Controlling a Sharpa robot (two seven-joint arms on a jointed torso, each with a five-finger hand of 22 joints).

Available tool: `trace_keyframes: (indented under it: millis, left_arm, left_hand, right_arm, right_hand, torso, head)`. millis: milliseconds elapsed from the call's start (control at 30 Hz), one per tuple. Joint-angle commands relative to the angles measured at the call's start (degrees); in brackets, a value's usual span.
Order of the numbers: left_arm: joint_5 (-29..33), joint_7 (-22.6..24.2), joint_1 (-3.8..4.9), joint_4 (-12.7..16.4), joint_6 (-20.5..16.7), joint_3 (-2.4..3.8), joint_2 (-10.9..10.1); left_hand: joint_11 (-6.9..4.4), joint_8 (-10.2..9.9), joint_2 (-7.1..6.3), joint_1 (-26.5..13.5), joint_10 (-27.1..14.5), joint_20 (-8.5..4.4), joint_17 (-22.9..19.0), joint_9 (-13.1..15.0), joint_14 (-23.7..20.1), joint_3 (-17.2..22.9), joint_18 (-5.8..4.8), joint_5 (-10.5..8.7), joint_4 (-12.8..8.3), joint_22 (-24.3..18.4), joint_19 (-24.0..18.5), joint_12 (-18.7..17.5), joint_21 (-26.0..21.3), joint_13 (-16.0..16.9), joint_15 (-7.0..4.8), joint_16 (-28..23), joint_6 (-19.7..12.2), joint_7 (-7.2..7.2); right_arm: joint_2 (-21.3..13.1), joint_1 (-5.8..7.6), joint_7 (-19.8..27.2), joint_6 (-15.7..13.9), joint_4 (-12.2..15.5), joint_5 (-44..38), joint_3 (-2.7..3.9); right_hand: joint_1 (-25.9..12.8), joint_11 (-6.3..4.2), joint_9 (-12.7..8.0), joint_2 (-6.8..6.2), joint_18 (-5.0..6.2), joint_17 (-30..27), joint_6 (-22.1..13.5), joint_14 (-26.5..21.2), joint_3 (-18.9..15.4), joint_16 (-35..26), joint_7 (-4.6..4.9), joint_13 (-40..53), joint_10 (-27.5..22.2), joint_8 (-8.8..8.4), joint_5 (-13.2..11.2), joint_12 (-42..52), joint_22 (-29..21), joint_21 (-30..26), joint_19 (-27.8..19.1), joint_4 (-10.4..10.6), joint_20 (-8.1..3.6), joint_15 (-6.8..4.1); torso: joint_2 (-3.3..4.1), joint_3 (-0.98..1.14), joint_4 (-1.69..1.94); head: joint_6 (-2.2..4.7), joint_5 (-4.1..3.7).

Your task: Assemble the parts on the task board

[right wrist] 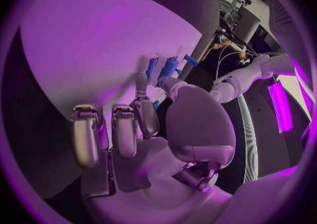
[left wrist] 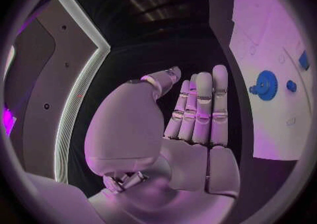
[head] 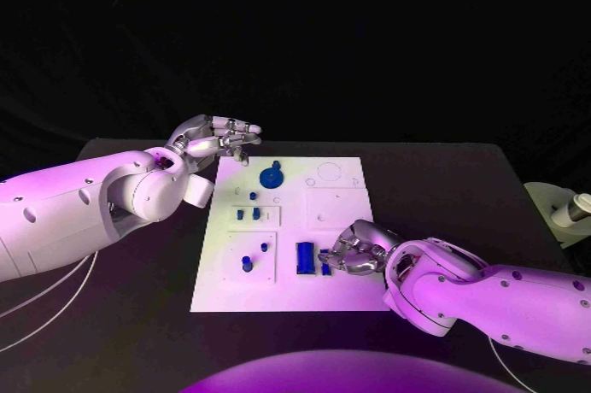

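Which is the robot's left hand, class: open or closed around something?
Open. In the left wrist view the left hand has its fingers extended straight with nothing in the palm, beside the white task board.

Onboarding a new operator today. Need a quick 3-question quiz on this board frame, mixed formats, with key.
1. True or false: the left hand holds a blue part.
2. Which hand is at the blue parts near the task board's near edge? A) left B) right C) both
3. Fill in: the blue gear lies on the board's ____ half, counted from the robot.

Key:
1. False; in the left wrist view its fingers are straight and hold nothing.
2. B, the right hand.
3. Far.
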Motion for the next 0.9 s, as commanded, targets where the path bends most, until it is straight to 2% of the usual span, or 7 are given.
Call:
trace_keyframes:
  millis: [33, 167, 300, 533, 600, 733, 900]
  left_arm:
    - [-0.1, 0.2, 0.05, 0.17, 0.83, 0.04, 0.04]
    - [-0.1, 0.18, 0.05, 0.18, 0.85, 0.04, 0.02]
    - [-0.1, 0.16, 0.05, 0.19, 0.86, 0.04, -0.02]
    - [-0.1, 0.15, 0.04, 0.19, 0.87, 0.04, -0.12]
    - [-0.11, 0.19, 0.04, 0.19, 0.86, 0.04, -0.13]
    - [-0.1, 0.33, 0.03, 0.13, 0.82, 0.04, -0.09]
    - [0.12, 0.87, 0.01, -0.21, 0.49, 0.02, 0.05]
  left_hand:
    - [-0.02, -0.13, -0.02, -0.61, -0.33, 0.29, -0.05, -0.06, -0.29, -0.05, 0.84, 0.27, 0.42, -0.06, 0.3, 0.37, -0.35, 0.06, 0.0, 0.37, -0.47, 0.1]
    - [-0.02, -0.13, -0.02, -0.61, -0.33, 0.29, -0.05, -0.06, -0.29, -0.05, 0.84, 0.27, 0.42, -0.06, 0.3, 0.37, -0.35, 0.06, 0.0, 0.37, -0.47, 0.1]
    - [-0.02, -0.13, -0.02, -0.61, -0.33, 0.29, -0.05, -0.06, -0.29, -0.05, 0.84, 0.27, 0.42, -0.06, 0.3, 0.37, -0.35, 0.06, 0.0, 0.37, -0.47, 0.1]
    - [-0.02, -0.13, -0.02, -0.61, -0.33, 0.29, -0.05, -0.06, -0.29, -0.05, 0.84, 0.27, 0.42, -0.06, 0.3, 0.37, -0.35, 0.06, 0.0, 0.37, -0.47, 0.1]
    - [-0.02, -0.13, -0.02, -0.61, -0.33, 0.29, -0.05, -0.06, -0.29, -0.05, 0.84, 0.27, 0.42, -0.06, 0.3, 0.37, -0.35, 0.06, 0.0, 0.37, -0.47, 0.1]
    - [-0.02, -0.13, -0.02, -0.61, -0.33, 0.29, -0.05, -0.06, -0.29, -0.05, 0.84, 0.27, 0.42, -0.06, 0.3, 0.37, -0.35, 0.06, 0.0, 0.37, -0.47, 0.1]
    - [-0.01, -0.11, 0.06, -0.67, -0.39, 0.3, -0.07, -0.06, -0.32, -0.04, 0.84, 0.28, 0.54, -0.08, 0.31, 0.46, -0.38, 0.09, 0.02, 0.41, -0.48, 0.1]
  right_arm:
    - [-0.01, -0.09, 0.36, 0.67, 0.0, -0.98, -0.04]
    - [-0.25, -0.09, 0.49, 0.9, 0.06, -1.21, -0.04]
    - [-0.67, -0.09, 0.89, 1.76, 0.38, -1.45, -0.04]
    - [-1.42, -0.13, 1.76, 3.05, 1.19, -1.81, -0.04]
    - [-1.7, -0.15, 2.11, 2.45, 1.23, -1.86, -0.04]
    - [-2.68, -0.13, 5.05, -0.47, 1.24, -0.28, -0.04]
    - [-4.53, 0.88, 15.05, -4.25, 0.81, 5.87, 0.0]
  right_hand:
    - [-1.0, 0.34, -0.03, 0.03, -0.31, 11.63, 0.03, 5.4, -0.91, 0.06, 0.35, 5.45, 1.0, -0.22, -1.1, -0.46, 14.42, -0.4, 5.25, -0.07, -0.44, -0.15]
    - [-0.95, 0.32, -0.03, 0.03, -0.32, 11.68, 0.02, 5.41, -1.07, 0.08, 0.33, 5.49, 1.02, -0.23, -1.25, -0.4, 14.43, -0.35, 5.27, -0.14, -0.44, -0.16]
    - [1.39, 0.25, -0.04, -0.23, -0.33, 11.68, -0.02, 5.41, -1.58, 0.08, 0.26, 5.57, 1.02, -0.29, -1.25, -0.39, 14.44, -0.31, 5.27, -0.8, -0.49, -0.23]
    - [5.68, 0.24, -0.15, -0.54, -0.34, 11.77, 0.02, 5.43, -2.75, 0.1, 0.25, 5.7, 1.03, -0.46, -5.47, -0.44, 14.45, -0.28, 5.28, -1.29, -0.5, -0.24]
    - [6.09, 0.26, -0.19, -0.4, -0.32, 11.73, 0.0, 5.43, -2.88, 0.08, 0.27, 5.66, 0.99, -0.52, -6.29, -0.57, 14.43, -0.34, 5.26, -1.16, -0.49, -0.23]
    - [6.22, 0.47, -0.41, -0.35, -0.17, 11.26, -0.77, 5.33, -3.13, -0.09, 0.58, 4.74, 0.41, -1.03, -6.27, -2.39, 14.22, -1.09, 5.03, -0.83, -0.44, -0.11]
    - [7.23, 1.55, -1.12, -0.24, 0.34, 10.07, -3.64, 5.07, -3.84, -0.56, 1.87, 3.7, -0.64, -2.88, -4.51, -4.58, 13.5, -3.66, 4.19, -0.57, 0.16, 0.76]
  torso:
    - [0.0, 0.03, -0.04]
    - [-0.01, 0.06, -0.06]
    - [-0.02, 0.07, -0.06]
    - [0.0, 0.09, -0.07]
    - [-0.02, 0.07, -0.1]
    - [-0.14, 0.04, -0.13]
    - [-0.58, -0.03, -0.31]
  head:
    - [-0.06, 0.03]
    - [-0.14, 0.07]
    - [-0.19, 0.11]
    - [-0.17, 0.2]
    - [-0.06, 0.21]
    - [0.2, 0.25]
    - [1.07, 0.22]
